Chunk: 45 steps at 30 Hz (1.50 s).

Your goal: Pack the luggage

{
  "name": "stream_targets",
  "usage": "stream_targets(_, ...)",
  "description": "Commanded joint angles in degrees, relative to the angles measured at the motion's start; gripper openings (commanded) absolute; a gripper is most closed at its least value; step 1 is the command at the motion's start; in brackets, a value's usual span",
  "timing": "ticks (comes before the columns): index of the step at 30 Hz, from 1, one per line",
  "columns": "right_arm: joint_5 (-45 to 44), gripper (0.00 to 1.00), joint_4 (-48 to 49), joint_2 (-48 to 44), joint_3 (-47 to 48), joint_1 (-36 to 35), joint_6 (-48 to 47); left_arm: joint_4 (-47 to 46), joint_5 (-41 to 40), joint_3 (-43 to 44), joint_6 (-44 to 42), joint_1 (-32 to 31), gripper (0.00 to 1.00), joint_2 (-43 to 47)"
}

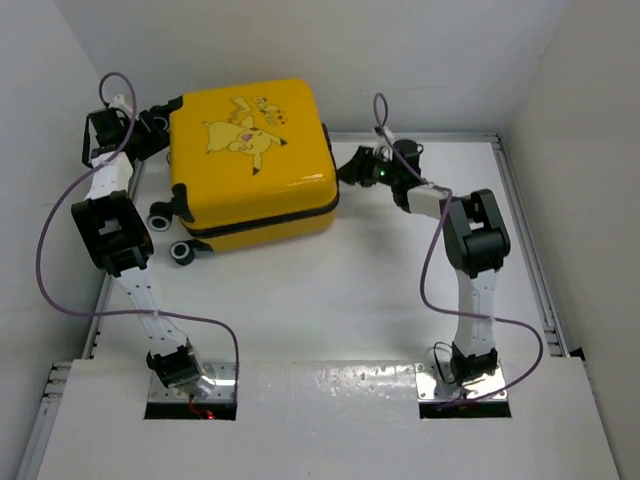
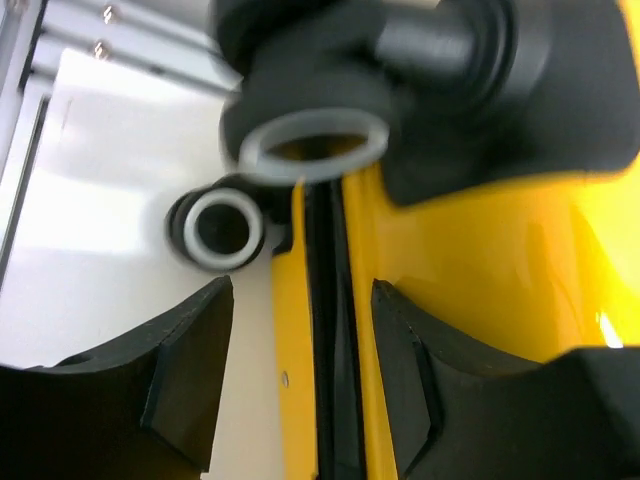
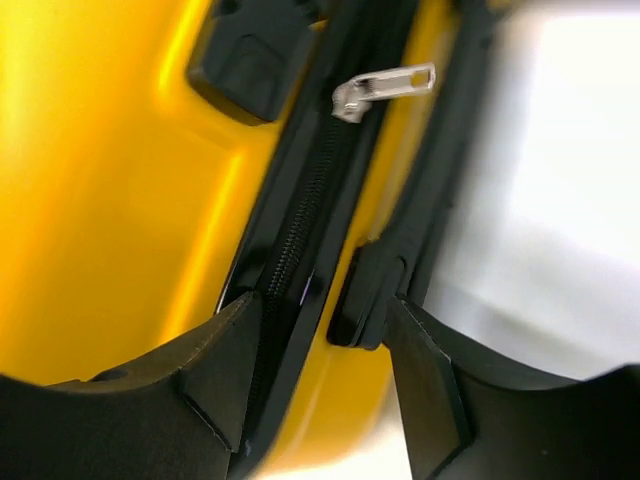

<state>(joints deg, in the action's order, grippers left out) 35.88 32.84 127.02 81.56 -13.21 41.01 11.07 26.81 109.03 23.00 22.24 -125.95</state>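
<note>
At the case's right-hand edge, our R gripper (image 3: 320, 320) stands about half open, holding nothing, one finger either side of the black zip seam (image 3: 300, 230). The silver zip pull (image 3: 385, 88) lies straight ahead of it, further along that seam, clear of both fingers and not yet between them. The seam's long axis runs directly away from the gripper, so we reckon any reach for the pull goes fwd along it, not across. Whether the zip is done up there we can't tell. The luggage (image 1: 250, 160) itself lies flat, print up, shells together, at the far left of the table (image 1: 330, 290). On the opp. side our L gripper (image 2: 300, 300) is also open and empty, straddling the seam w/ a wheel (image 2: 220, 228) just beyond. So the R arm is much nearer the pull.
</note>
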Motion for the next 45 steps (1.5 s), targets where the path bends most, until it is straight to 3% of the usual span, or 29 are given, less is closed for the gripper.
stream_targets(1, 20.46, 0.56, 7.94, -13.01, -9.19, -12.61, -5.66, 0.52, 13.79, 3.38, -4.00, -10.96, 0.60, -0.44)
stream_targets(7, 23.79, 0.56, 8.21, -20.14, -17.30, -16.05, -9.36, 5.89, 15.12, 1.62, -10.87, -20.11, 0.60, -0.44)
stream_targets(10, 24.50, 0.56, 4.35, -24.87, -20.90, -16.41, -15.23, 5.89, 12.67, 2.14, -11.40, -22.06, 0.67, -0.44)
stream_targets(12, 23.80, 0.56, 1.89, -27.87, -23.19, -17.11, -20.25, 4.24, 10.82, 4.69, -10.01, -22.06, 0.77, -0.44)
stream_targets(16, 13.04, 0.58, -0.14, -34.19, -28.46, -19.47, -27.91, -6.89, 2.48, 2.77, -1.23, -19.08, 0.83, 5.35)
stream_targets(20, 4.04, 0.61, -0.76, -34.83, -28.83, -21.24, -31.17, -9.31, -8.93, 2.24, -0.59, -14.08, 0.84, 13.52)
stream_targets(24, -1.95, 0.63, -0.85, -36.93, -29.52, -21.07, -30.82, -4.49, -13.44, -0.03, -7.34, -12.92, 0.80, 23.19)
stream_targets(26, -5.11, 0.63, -1.11, -40.07, -32.49, -19.75, -29.94, -2.90, -13.45, -2.58, -12.25, -12.92, 0.79, 30.19)
stream_targets(30, -9.76, 0.64, -6.81, -46.07, -35.85, -17.02, -29.50, 1.14, -5.57, -13.72, -20.53, -17.21, 0.74, 40.83)
stream_targets(31, -11.08, 0.64, -11.70, -47.73, -36.12, -15.98, -29.85, 2.45, -5.54, -15.85, -20.54, -18.27, 0.71, 42.53)
stream_targets(35, -11.01, 0.68, -16.58, -49.94, -38.75, -11.84, -29.59, 5.28, 0.59, -27.52, -16.78, -23.71, 0.66, 47.45)
stream_targets(40, -1.43, 0.65, -13.33, -47.40, -40.60, -8.23, -28.80, 5.28, 4.13, -35.99, -18.78, -30.05, 0.66, 49.93)
stream_targets(45, 2.79, 0.63, -4.75, -40.46, -40.42, -7.44, -27.48, 11.15, 1.41, -33.54, -23.61, -33.67, 0.66, 46.33)
